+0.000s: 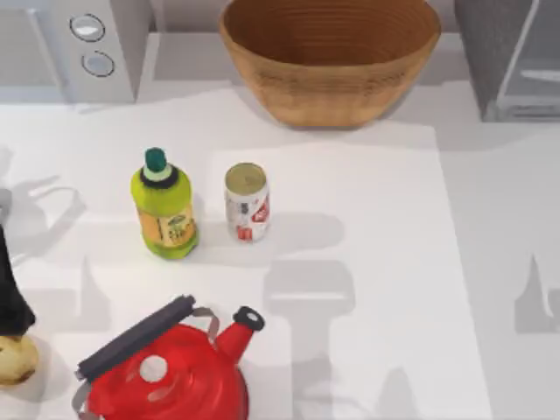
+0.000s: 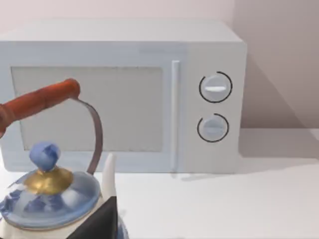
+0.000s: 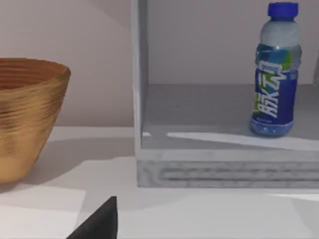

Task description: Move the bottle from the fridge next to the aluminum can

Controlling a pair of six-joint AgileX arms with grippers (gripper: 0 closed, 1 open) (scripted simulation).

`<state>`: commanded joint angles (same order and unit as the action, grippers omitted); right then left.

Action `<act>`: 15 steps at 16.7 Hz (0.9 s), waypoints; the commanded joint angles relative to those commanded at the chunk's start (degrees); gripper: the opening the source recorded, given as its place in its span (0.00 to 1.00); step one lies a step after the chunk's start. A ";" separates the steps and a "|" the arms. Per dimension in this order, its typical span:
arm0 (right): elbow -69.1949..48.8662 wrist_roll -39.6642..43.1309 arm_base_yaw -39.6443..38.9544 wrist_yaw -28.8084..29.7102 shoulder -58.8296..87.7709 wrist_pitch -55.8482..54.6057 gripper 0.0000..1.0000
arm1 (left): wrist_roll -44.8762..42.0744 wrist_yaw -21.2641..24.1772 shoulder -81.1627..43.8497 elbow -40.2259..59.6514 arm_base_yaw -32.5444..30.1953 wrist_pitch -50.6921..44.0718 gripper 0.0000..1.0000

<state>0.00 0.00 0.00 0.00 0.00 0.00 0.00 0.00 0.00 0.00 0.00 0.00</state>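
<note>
Inside the fridge [image 3: 209, 164] the bottle [image 3: 275, 74] stands upright; gripper state can't be told, a clumsy reach could topple it.

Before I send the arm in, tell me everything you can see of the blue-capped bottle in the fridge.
The bottle is clear plastic with a round blue cap and a blue label wrapped around its body, marked in green and white. It stands upright on the grey shelf inside the fridge, towards the front of the open compartment, resting on its base alone. Nothing else touches it, and no gripper is near it. Its lower end looks blue-tinted through the plastic.
</note>
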 joint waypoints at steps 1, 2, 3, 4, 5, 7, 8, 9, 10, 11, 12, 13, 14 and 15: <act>0.00 0.00 0.00 0.00 0.00 0.00 1.00 | 0.00 0.00 0.00 0.00 0.00 0.00 1.00; 0.00 0.00 0.00 0.00 0.00 0.00 1.00 | 0.00 0.00 0.00 0.00 0.00 0.00 1.00; -0.38 0.00 0.11 -0.09 0.57 -0.43 1.00 | 0.00 0.00 0.00 0.00 0.00 0.00 1.00; -1.19 0.02 0.33 -0.29 1.76 -1.32 1.00 | 0.00 0.00 0.00 0.00 0.00 0.00 1.00; -2.39 0.03 0.67 -0.58 3.56 -2.65 1.00 | 0.00 0.00 0.00 0.00 0.00 0.00 1.00; -5.83 0.08 1.63 -1.42 8.99 -6.48 1.00 | 0.00 0.00 0.00 0.00 0.00 0.00 1.00; -7.99 0.10 2.23 -1.95 12.61 -8.88 1.00 | 0.00 0.00 0.00 0.00 0.00 0.00 1.00; -10.40 0.13 2.90 -2.54 16.83 -11.56 1.00 | 0.00 0.00 0.00 0.00 0.00 0.00 1.00; -13.00 0.17 3.63 -3.18 21.65 -14.45 1.00 | 0.00 0.00 0.00 0.00 0.00 0.00 1.00; -15.77 0.20 4.40 -3.85 27.06 -17.53 1.00 | 0.00 0.00 0.00 0.00 0.00 0.00 1.00; -18.65 0.24 5.20 -4.56 33.06 -20.73 1.00 | 0.00 0.00 0.00 0.00 0.00 0.00 1.00; -21.62 0.28 6.03 -5.28 39.57 -24.04 1.00 | 0.00 0.00 0.00 0.00 0.00 0.00 1.00; -24.65 0.32 6.88 -6.02 46.47 -27.40 1.00 | 0.00 0.00 0.00 0.00 0.00 0.00 1.00; -27.71 0.36 7.73 -6.77 53.65 -30.80 1.00 | 0.00 0.00 0.00 0.00 0.00 0.00 1.00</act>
<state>-27.71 0.36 7.73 -6.77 53.65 -30.80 0.00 0.00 0.00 0.00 0.00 0.00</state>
